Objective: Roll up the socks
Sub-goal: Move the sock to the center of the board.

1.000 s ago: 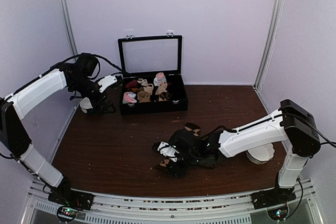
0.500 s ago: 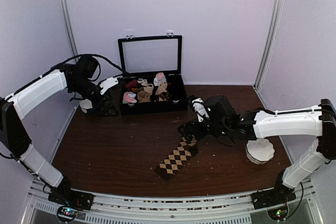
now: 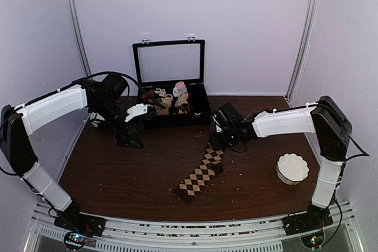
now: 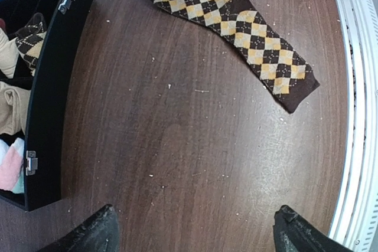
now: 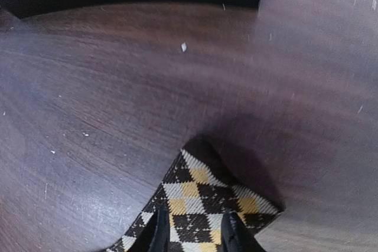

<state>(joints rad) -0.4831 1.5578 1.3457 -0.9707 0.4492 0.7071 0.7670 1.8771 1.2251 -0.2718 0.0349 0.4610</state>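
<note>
The socks (image 3: 199,176) lie flat as one long dark brown strip with tan argyle diamonds, running diagonally across the middle of the table. The left wrist view shows the socks (image 4: 248,30) at the upper right. My right gripper (image 3: 216,140) sits low on their far end. In the right wrist view its narrow-set jaws (image 5: 196,234) have the patterned fabric (image 5: 204,190) between them, and the tip casts a dark shadow. My left gripper (image 3: 131,140) hangs wide open (image 4: 195,231) above bare wood, to the left of the socks and just in front of the case.
A black open-lidded case (image 3: 171,121) holding several small sock rolls (image 3: 168,100) stands at the back centre. Its wall (image 4: 50,87) fills the left of the left wrist view. A white fluted bowl (image 3: 292,168) sits at the right. The metal rail (image 4: 357,116) marks the near table edge.
My right gripper left the near end of the socks, which now lie stretched out flat, swung to their far end and narrowed its jaws there. My left arm moved right and forward from beside the case.
</note>
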